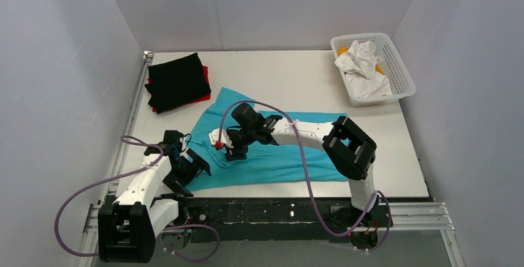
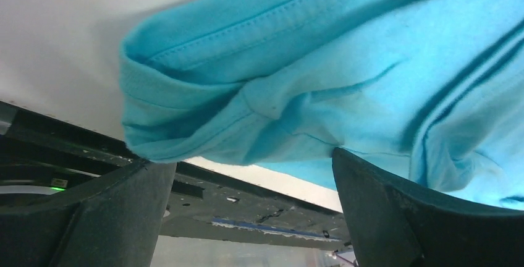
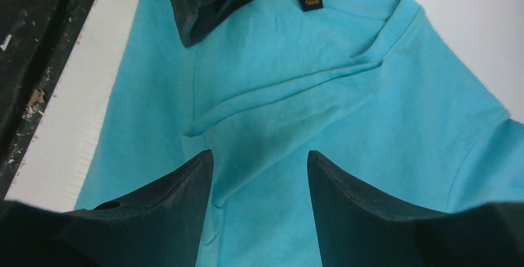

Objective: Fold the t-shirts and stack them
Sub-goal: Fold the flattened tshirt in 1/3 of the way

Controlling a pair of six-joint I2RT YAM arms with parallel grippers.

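Observation:
The turquoise-blue t-shirt (image 1: 278,149) lies spread across the middle of the table, with its collar and dark label (image 3: 309,0) toward the left. My left gripper (image 1: 190,169) is open at the shirt's near-left edge. In the left wrist view a bunched hem fold (image 2: 204,125) sits just beyond the gripper's (image 2: 250,159) fingertips. My right gripper (image 1: 230,150) is open low over the shirt's left half, and its fingertips (image 3: 259,154) straddle a raised crease (image 3: 272,109). The black t-shirt (image 1: 178,80) lies folded on the red one (image 1: 201,98) at the back left.
A white mesh basket (image 1: 398,84) holding crumpled white cloth (image 1: 363,64) stands at the back right. The black metal rail (image 1: 278,208) runs along the table's near edge. Grey walls close in the left, back and right sides.

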